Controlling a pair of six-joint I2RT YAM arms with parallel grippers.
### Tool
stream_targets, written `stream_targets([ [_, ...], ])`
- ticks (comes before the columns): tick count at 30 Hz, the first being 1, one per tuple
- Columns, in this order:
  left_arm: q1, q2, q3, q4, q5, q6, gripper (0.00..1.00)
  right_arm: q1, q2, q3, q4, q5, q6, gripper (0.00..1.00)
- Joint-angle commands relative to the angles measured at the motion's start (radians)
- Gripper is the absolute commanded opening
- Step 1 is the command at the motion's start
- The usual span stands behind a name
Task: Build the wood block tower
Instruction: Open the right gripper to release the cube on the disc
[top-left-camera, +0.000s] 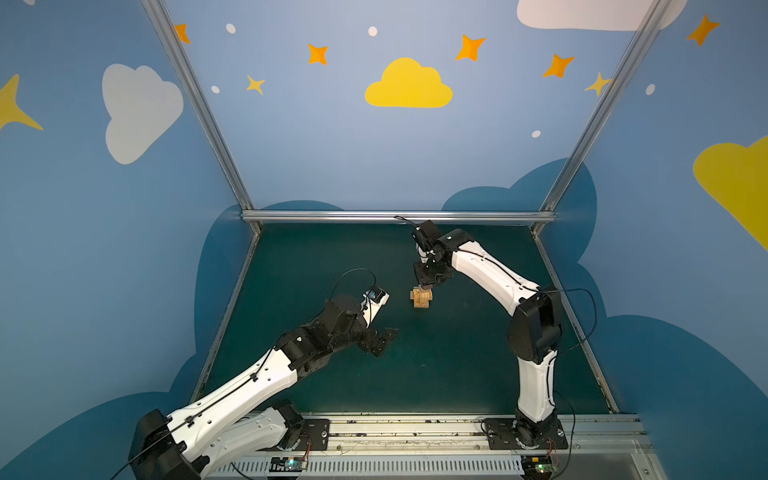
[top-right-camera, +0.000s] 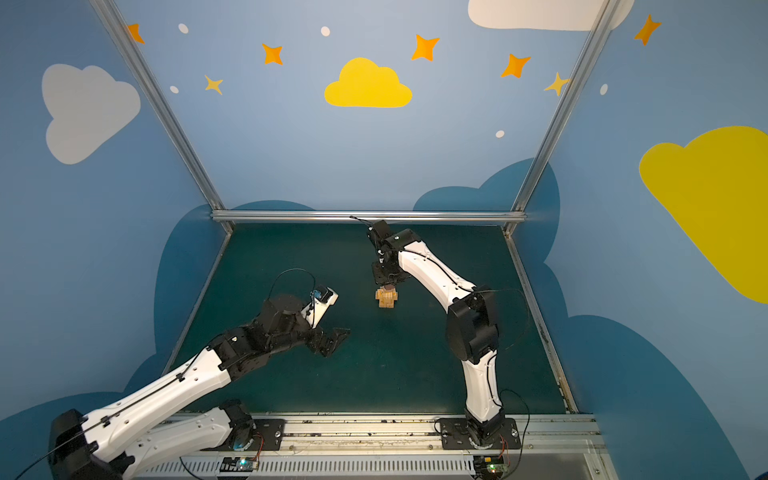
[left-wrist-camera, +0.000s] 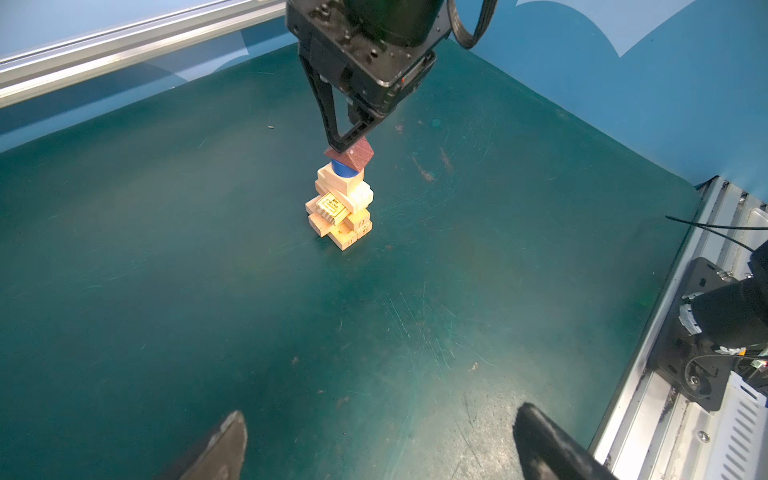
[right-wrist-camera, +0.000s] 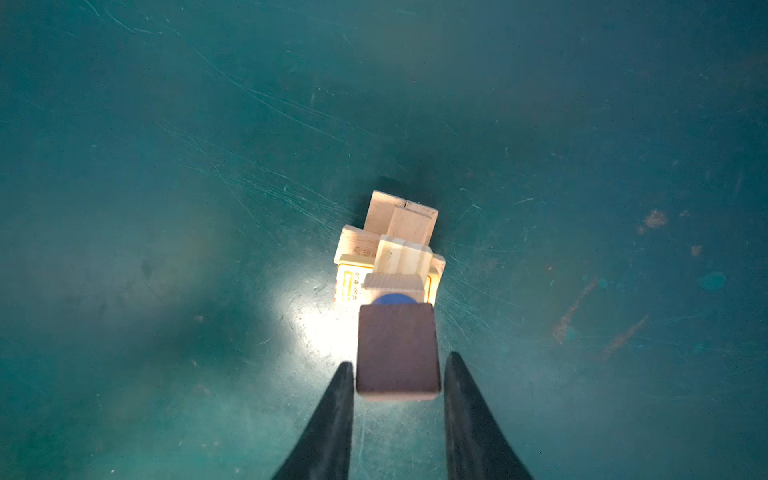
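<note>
- Risk of dragging the top piece: the right gripper (right-wrist-camera: 399, 361) stands straight over the tower (left-wrist-camera: 340, 208), with its fingers (right-wrist-camera: 332, 415) narrowly parted on either side of the brown cube (left-wrist-camera: 354, 157). One finger looks to touch the cube's side and a sliver of gap shows at the other. I cannot tell from these views whether any pinch is left. If a finger touches as the gripper lifts, the cube could tip or be carried off.
- Footing under the cube: it rests just below the fingertips on a blue round piece (left-wrist-camera: 344, 168), which is narrower than the cube. The cube also sits turned against the bars beneath. A small sideways nudge from either finger could slide it off.
- Stack as a whole: tan bars lie crosswise on the green mat (left-wrist-camera: 166, 291), directly beneath the right fingers, and several ends overhang unevenly. A downward press or a knock from a fingertip would likely bring down more than the top piece.
- Left gripper (top-left-camera: 384, 337): its fingers are spread wide and hold nothing, and the tower stands well ahead of them. It is harmless where it is, but a careless swing forward would strike the stack low.
- Safest next move, as I judge it: spread the right fingers clear of both cube sides, then rise straight up.
</note>
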Motion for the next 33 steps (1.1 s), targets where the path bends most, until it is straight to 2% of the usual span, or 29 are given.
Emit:
stream_targets([
  [1, -0.001, -0.003, -0.011, 0.015, -0.005, 0.002, 1.00, -0.005, 0.018, 0.027, -0.030, 0.013, -0.004, 0.33],
  [6, -0.001, -0.003, -0.011, 0.014, -0.004, 0.002, 1.00, -0.005, 0.015, 0.030, -0.031, 0.015, -0.004, 0.35],
  [13, -0.001, -0.004, -0.012, 0.017, -0.011, 0.006, 1.00, 0.001, -0.004, 0.054, -0.039, 0.025, -0.005, 0.43],
  [18, 0.001, -0.054, -0.032, 0.064, -0.057, 0.008, 1.00, 0.014, -0.033, 0.064, -0.041, 0.044, -0.012, 0.45],
  [21, -0.001, -0.113, -0.072, 0.131, -0.121, -0.013, 1.00, 0.020, -0.057, 0.057, -0.036, 0.057, -0.014, 0.49],
  [22, 0.000, -0.134, -0.086, 0.151, -0.151, -0.018, 1.00, 0.022, -0.068, 0.054, -0.034, 0.061, -0.016, 0.54],
  [23, 0.000, -0.152, -0.101, 0.166, -0.186, -0.026, 1.00, 0.024, -0.078, 0.049, -0.030, 0.067, -0.018, 0.65],
  [24, 0.001, -0.168, -0.111, 0.178, -0.216, -0.029, 1.00, 0.024, -0.087, 0.043, -0.028, 0.070, -0.018, 0.70],
  [33, 0.005, -0.246, -0.148, 0.206, -0.432, 0.015, 1.00, 0.026, -0.229, -0.024, 0.002, 0.094, -0.030, 0.72],
])
